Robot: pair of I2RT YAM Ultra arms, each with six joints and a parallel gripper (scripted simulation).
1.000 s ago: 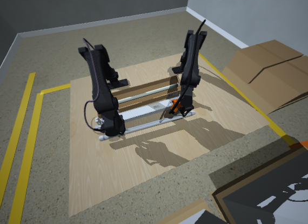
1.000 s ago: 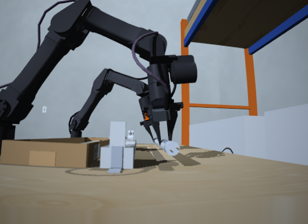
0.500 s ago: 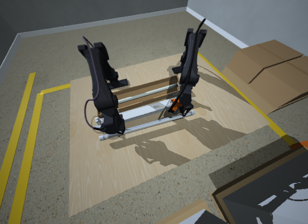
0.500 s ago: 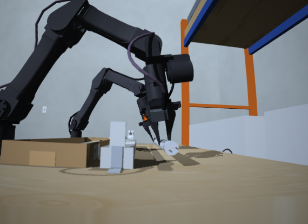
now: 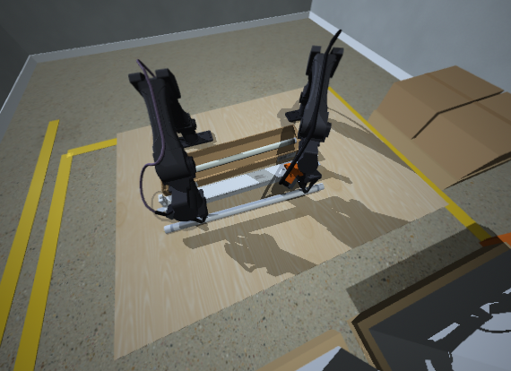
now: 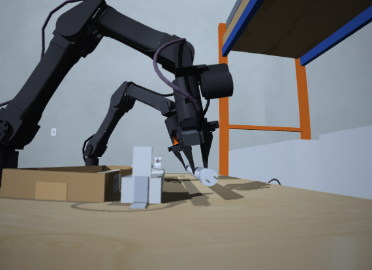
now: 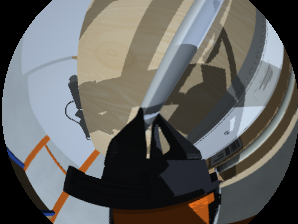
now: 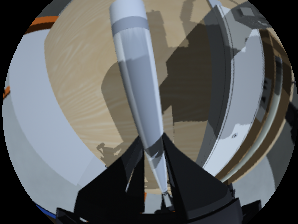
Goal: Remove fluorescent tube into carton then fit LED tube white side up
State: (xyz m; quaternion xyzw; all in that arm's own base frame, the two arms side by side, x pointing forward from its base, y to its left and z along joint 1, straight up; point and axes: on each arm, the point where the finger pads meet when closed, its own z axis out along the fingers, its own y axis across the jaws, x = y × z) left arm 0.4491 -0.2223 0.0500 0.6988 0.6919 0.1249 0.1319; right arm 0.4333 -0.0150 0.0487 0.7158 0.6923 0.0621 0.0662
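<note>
The LED tube (image 5: pixel 251 205) (image 6: pixel 209 177) (image 7: pixel 172 70) (image 8: pixel 140 80) hangs level just above the bench, in front of the fixture (image 5: pixel 233 186) (image 6: pixel 142 157). My left gripper (image 5: pixel 307 190) (image 7: pixel 147 112) is shut on it near one end. My right gripper (image 5: pixel 200 220) (image 6: pixel 200 170) (image 8: pixel 152 137) is shut on it near the other end, where two pins show. I cannot tell which way its white side faces. The old fluorescent tube (image 5: pixel 244 157) lies lengthwise inside the carton (image 6: pixel 85 183), which sits flat on the bench behind the fixture. The fixture holds no tube.
The fixture's end lampholders stand up beside the tube's path; the arms hide part of them in the top view. The carton's long wall is close behind the fixture. Bench (image 5: pixel 157 292) extends in front of the tube. A shelf rack (image 6: pixel 223 115) stands beyond the bench.
</note>
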